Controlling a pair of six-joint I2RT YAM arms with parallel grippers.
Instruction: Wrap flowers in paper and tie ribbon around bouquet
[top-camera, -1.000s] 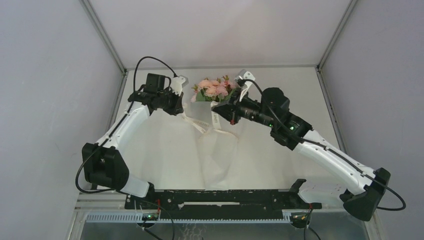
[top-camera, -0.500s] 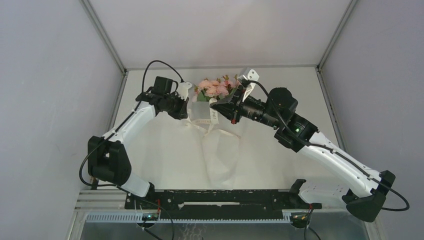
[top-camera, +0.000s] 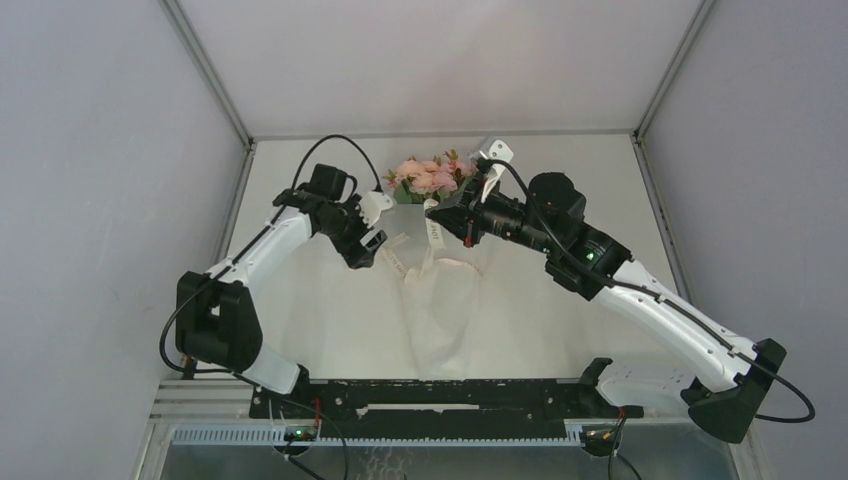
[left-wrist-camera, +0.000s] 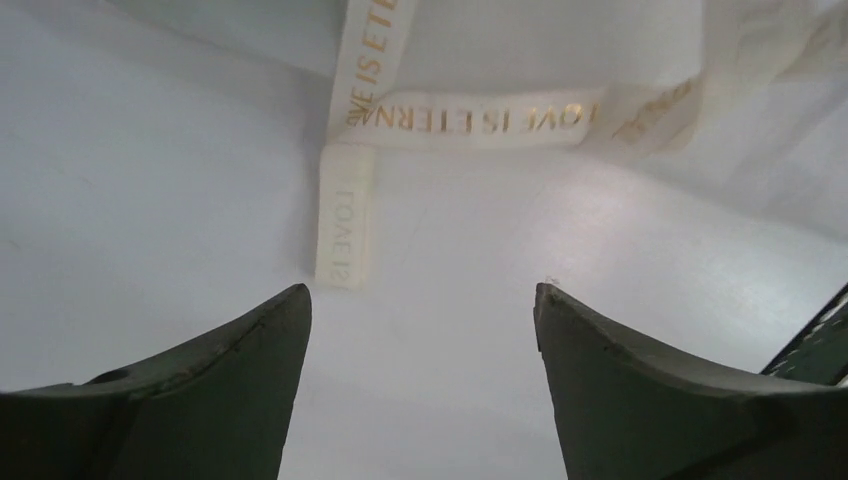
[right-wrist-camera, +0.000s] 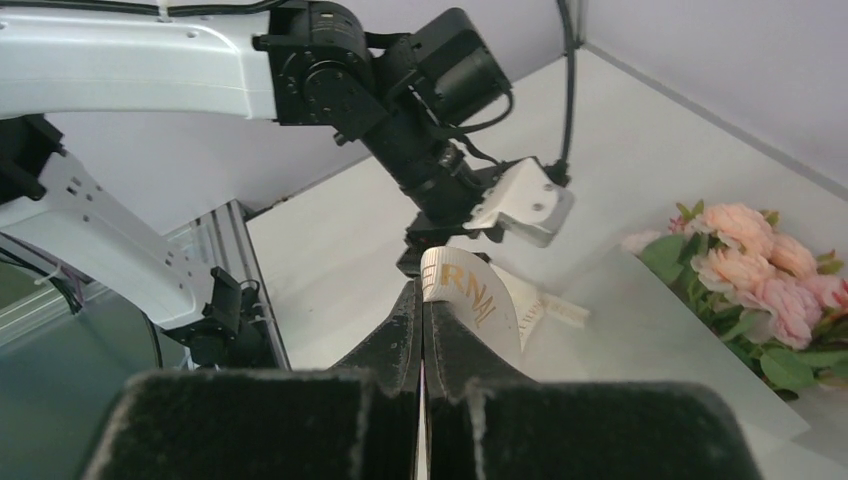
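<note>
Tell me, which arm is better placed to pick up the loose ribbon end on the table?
Left: the left claw, open, points down at that ribbon end; the right claw is shut on another stretch.

flowers (top-camera: 430, 176): pale pink blooms, green leaves
ribbon (left-wrist-camera: 470, 118): cream, gold capital lettering along the band
paper (top-camera: 440, 310): translucent white, creased
tabletop (top-camera: 560, 190): plain opaque white
arms (top-camera: 262, 240): white links, black joints
cables (right-wrist-camera: 567, 60): black
left gripper (left-wrist-camera: 420, 295): dark grey-green
right gripper (right-wrist-camera: 421, 300): black
base rail (top-camera: 440, 395): black
walls (top-camera: 100, 150): pale grey, unpatterned
</note>
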